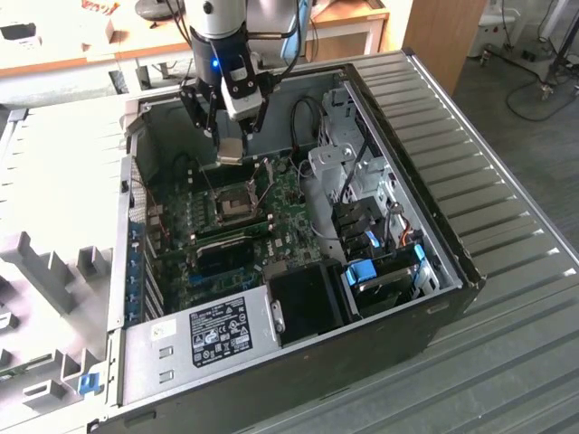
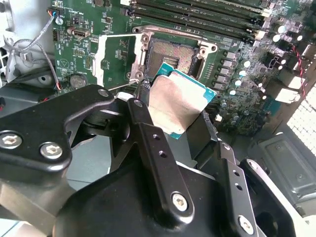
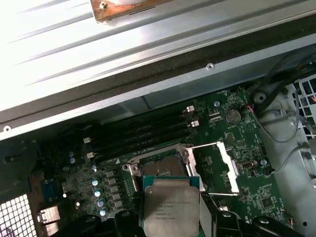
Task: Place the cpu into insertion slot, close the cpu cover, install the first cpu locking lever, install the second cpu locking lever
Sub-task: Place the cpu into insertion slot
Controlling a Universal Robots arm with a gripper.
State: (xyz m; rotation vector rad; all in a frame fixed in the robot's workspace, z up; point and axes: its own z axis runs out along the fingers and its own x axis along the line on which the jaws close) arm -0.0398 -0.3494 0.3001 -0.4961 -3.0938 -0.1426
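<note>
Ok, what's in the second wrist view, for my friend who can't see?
The gripper holds the cpu, a small silver-topped square chip, near the open insertion slot on a green circuit board. The cpu cover, a thin metal frame, is flipped open beside the slot.

The cpu [image 1: 231, 152] above the insertion slot [image 1: 237, 201]

The exterior view looks down from well back into the open computer case [image 1: 380, 348], while both wrist views face its insertion slot [image 2: 170, 54] [image 3: 163, 166] closely.
</note>
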